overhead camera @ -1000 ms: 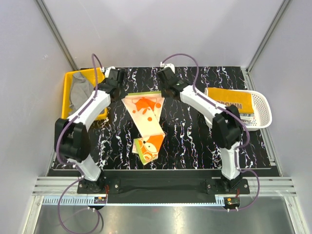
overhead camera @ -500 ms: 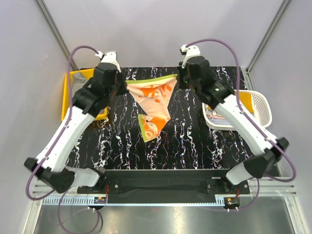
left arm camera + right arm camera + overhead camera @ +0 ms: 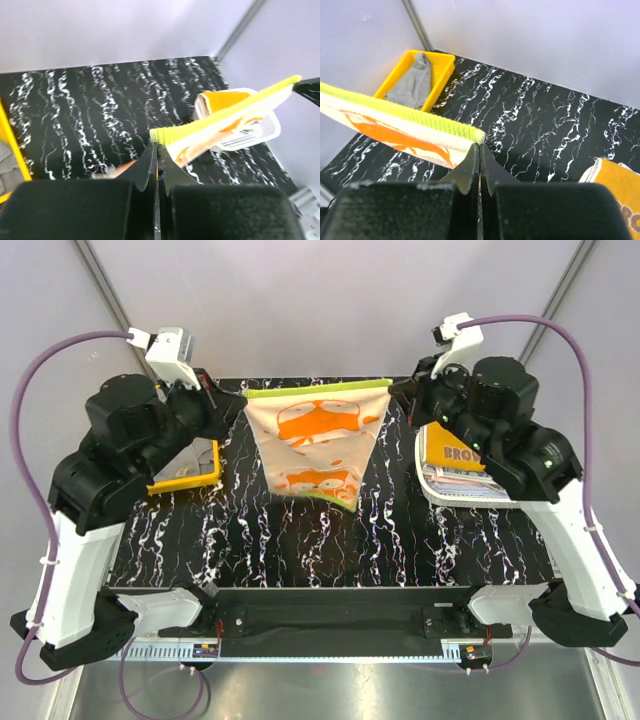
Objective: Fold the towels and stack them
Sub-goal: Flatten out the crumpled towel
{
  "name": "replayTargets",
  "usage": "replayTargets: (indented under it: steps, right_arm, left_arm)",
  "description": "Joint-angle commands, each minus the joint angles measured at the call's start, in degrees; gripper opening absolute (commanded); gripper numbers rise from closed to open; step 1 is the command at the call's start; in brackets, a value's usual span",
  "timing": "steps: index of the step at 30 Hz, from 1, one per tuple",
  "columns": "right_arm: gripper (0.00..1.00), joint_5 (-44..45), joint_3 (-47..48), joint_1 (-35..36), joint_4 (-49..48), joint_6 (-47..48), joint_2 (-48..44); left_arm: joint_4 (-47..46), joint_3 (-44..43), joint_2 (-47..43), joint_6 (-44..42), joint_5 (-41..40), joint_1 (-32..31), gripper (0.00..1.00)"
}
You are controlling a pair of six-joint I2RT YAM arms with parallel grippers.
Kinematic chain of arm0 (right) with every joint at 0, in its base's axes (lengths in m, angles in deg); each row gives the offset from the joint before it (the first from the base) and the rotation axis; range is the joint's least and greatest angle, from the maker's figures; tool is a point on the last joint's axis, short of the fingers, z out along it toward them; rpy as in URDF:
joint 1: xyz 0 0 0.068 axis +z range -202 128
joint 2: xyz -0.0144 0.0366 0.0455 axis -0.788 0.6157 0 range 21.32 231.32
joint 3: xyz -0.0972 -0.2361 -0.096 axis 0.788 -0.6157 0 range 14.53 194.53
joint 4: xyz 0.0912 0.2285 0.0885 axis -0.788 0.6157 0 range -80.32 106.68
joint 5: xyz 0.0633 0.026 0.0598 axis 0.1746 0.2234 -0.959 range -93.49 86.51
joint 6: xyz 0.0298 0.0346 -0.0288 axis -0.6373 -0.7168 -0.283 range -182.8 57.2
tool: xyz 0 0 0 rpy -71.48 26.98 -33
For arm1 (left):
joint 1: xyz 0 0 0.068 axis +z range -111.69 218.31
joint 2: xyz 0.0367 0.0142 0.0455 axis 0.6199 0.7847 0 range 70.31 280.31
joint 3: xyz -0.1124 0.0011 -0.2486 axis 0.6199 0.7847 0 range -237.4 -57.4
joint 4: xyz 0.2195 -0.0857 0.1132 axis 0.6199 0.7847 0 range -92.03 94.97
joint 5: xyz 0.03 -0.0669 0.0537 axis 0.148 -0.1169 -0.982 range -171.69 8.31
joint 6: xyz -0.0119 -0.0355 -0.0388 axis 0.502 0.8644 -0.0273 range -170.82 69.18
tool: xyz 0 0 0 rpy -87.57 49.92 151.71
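A robot lab cell: bare white panel walls (image 3: 320,310), aluminium frame posts (image 3: 115,310), black marbled table (image 3: 400,530).

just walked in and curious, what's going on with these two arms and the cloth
Both arms hold one orange-patterned towel spread between them above the table. The left gripper is shut on one top corner, the right gripper on the other, and the cloth hangs down in a taper. An orange-yellow towel sits folded in the white basket. A grey towel lies in the yellow bin.

Left the bin (image 3: 190,478), right the basket (image 3: 247,140), the towel (image 3: 318,440) aloft between
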Motion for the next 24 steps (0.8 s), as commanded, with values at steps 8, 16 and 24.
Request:
replayTargets:
  steps: [8,16,24]
  right_arm:
    - [0.0,-2.62,8.95,0.46,4.23,0.66,0.52]
    - [0.0,-7.06,11.41,-8.3,0.37,0.07,15.52]
    - [0.0,-16.22,16.92,-19.67,-8.68,-1.53,39.35]
  left_arm:
    - [2.12,-9.75,2.62,-1.53,1.75,-0.02,0.0]
    - [-4.46,-5.46,13.32,1.63,9.48,13.42,0.0]
    - [-22.65,2.11,33.54,3.13,10.28,21.5,0.0]
